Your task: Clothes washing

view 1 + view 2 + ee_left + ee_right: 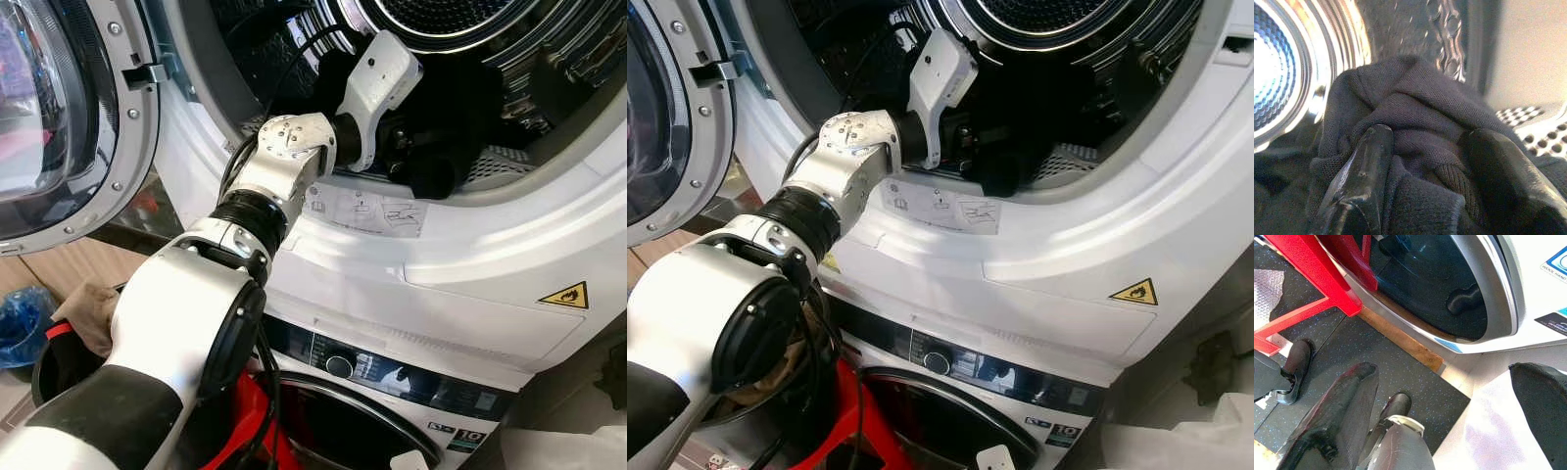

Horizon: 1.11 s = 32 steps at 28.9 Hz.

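Note:
A dark grey garment [1415,103] lies bunched at the front of the upper machine's steel drum [509,59]. My left arm reaches up through the round opening, and its white wrist [377,83] is inside the rim. The left gripper [1430,137] is open around a fold of the garment, with the two black fingers [1369,166] pressed into the cloth. From the head camera, the garment [446,162] shows as a dark mass just over the door sill. My right gripper [1442,372] hangs open, low above the floor, in front of the lower washer's glass door [1449,289].
The upper machine's door [59,117] is swung open to the left. Below is the lower washer's control panel [392,377]. A red frame [1312,274] stands on the dark floor mat [1400,382]. A blue bag [20,323] and a beige cloth [93,308] lie at the lower left.

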{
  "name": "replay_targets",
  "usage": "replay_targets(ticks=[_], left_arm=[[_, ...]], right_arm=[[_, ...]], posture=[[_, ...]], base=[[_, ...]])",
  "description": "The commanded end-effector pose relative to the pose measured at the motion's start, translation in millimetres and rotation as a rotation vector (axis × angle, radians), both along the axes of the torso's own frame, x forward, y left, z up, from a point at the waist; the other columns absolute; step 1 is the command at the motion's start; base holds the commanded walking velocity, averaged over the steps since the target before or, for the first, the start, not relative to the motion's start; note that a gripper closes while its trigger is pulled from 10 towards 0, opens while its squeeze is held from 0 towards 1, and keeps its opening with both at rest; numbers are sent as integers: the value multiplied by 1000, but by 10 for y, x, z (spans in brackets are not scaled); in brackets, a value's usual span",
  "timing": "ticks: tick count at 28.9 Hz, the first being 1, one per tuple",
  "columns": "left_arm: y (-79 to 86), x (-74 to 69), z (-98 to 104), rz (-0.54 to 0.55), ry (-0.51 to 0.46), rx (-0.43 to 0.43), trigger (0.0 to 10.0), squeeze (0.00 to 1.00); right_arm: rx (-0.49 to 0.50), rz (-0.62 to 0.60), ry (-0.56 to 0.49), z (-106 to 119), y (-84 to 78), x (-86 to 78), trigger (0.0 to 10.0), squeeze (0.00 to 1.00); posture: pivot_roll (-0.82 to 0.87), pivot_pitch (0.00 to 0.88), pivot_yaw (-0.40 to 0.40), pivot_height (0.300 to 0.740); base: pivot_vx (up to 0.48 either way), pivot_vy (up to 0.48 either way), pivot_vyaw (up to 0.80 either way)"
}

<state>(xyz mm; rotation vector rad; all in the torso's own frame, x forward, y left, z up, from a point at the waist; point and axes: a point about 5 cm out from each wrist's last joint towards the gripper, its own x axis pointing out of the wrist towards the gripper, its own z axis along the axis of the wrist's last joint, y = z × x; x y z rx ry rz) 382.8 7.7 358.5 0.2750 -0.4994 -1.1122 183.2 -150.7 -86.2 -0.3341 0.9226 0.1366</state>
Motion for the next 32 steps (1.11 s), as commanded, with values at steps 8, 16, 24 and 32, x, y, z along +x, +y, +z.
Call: replay_targets(ticks=[8,16,24,32], left_arm=[[134,-161,182,-53,-293,-21,10000,0],[144,-494,146,-83,-542,-76,10000,0],[243,-746,78,50,-695,-52,10000,0],[445,-934,23,241,-729,-107,10000,0]], right_arm=[[16,-18,8,-20,44,-41,10000,0],[19,-1,7,-19,66,-39,10000,0],[18,3,-1,-8,73,-17,10000,0],[28,-2,-4,-8,121,-18,10000,0]], posture=[[-10,5,71,740],[11,10,63,740],[43,33,59,740],[52,39,71,740]], base=[[0,0,0],[0,0,0],[0,0,0],[0,0,0]])
